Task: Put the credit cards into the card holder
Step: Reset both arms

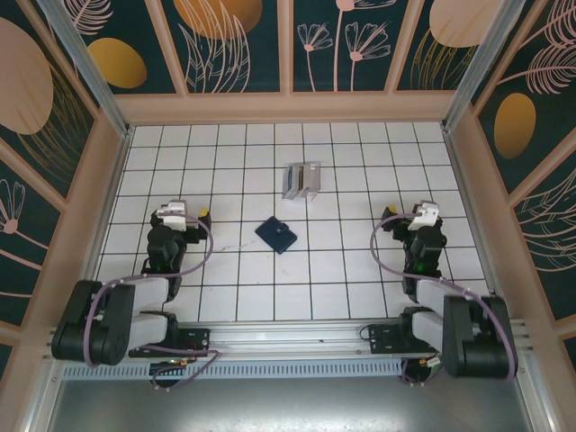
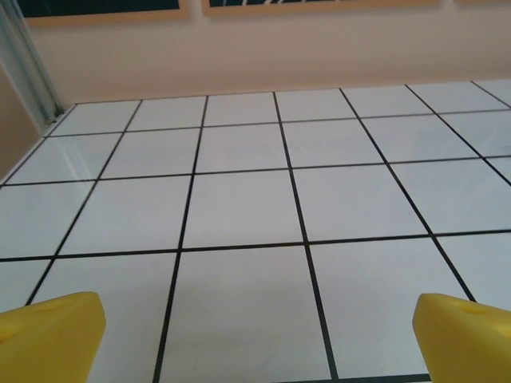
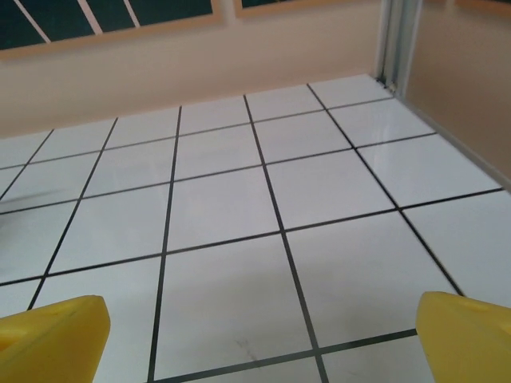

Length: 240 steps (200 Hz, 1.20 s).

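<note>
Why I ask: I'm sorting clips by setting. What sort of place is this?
Probably a lab robot test cell: a left arm and right arm bolted to a rail, a white gridded table, and floral-print walls boxing it in.

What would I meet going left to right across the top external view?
Left end effector, open → card holder → credit cards, farther back → right end effector, open.
</note>
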Each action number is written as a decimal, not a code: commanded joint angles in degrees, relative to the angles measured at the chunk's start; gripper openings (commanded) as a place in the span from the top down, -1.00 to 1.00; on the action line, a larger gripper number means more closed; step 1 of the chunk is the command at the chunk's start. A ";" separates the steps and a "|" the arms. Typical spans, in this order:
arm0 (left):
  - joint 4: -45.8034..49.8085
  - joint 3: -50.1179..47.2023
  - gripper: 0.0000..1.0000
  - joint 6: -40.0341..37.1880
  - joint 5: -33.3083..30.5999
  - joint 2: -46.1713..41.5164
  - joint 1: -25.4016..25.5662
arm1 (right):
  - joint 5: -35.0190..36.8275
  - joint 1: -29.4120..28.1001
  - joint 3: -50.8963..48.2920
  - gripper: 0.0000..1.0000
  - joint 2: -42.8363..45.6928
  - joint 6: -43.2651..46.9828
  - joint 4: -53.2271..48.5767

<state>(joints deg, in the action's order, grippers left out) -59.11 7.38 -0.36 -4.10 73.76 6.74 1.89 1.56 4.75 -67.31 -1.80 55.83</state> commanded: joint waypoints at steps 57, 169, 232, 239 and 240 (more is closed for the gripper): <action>-17.93 4.17 -0.98 3.21 -5.75 13.36 -4.28 | 0.69 0.75 7.35 -0.98 -20.95 -0.88 18.34; -15.05 5.54 -0.97 3.95 -5.66 13.33 -4.90 | 1.97 -0.60 8.17 -0.98 -20.82 0.31 16.41; -15.06 5.53 -0.98 3.90 -5.65 13.35 -4.90 | -0.06 0.37 8.30 -0.97 -20.80 -0.06 16.01; -15.06 5.54 -0.98 3.88 -5.66 13.27 -4.94 | 0.00 0.26 8.28 -0.98 -20.83 0.02 16.05; -15.06 5.54 -0.98 3.92 -5.66 13.26 -4.92 | -0.02 0.23 8.27 -0.98 -20.79 0.03 16.06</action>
<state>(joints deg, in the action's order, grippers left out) -73.30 12.32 2.66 -9.52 87.18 2.24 2.96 1.52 11.97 -88.29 -1.80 70.85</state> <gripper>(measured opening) 0.988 0.988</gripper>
